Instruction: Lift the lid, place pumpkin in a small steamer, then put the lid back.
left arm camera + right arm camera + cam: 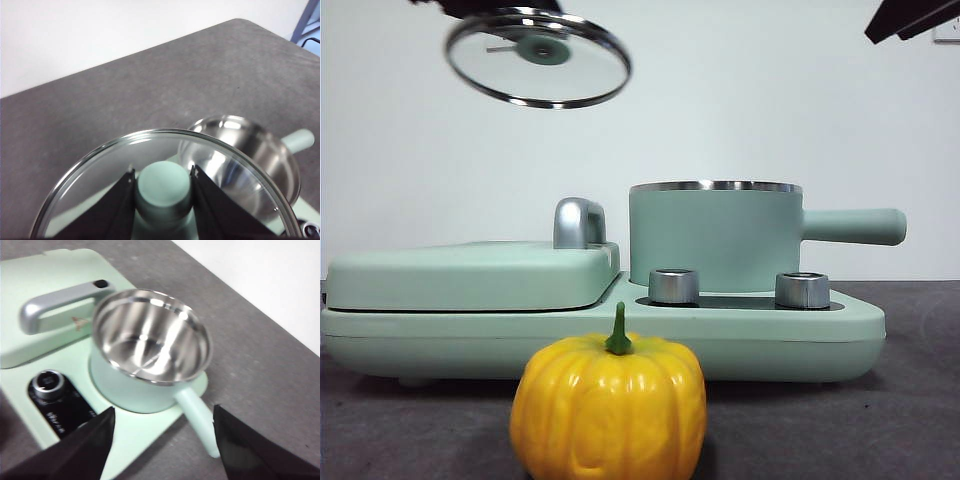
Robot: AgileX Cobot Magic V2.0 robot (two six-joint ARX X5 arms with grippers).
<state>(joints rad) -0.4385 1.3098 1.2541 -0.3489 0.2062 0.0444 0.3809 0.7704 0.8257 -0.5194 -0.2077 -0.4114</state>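
Observation:
My left gripper [163,176] is shut on the mint-green knob [164,189] of the glass lid [538,57] and holds it tilted, high at the upper left of the front view. The small steamer [715,238] stands uncovered on the appliance base, its handle pointing right; its bare steel inside shows in the right wrist view [150,337] and the left wrist view [240,150]. The pumpkin [608,405] sits on the table in front of the appliance. My right gripper [162,427] is open and empty above the steamer's handle [197,417]; a dark tip [910,17] shows at the top right.
The wide flat mint-green cover [470,275] with a chrome handle [578,222] takes the appliance's left half. Two chrome dials [674,286] [802,290] sit on the black panel in front of the steamer. Grey table surface [910,400] lies right of the pumpkin.

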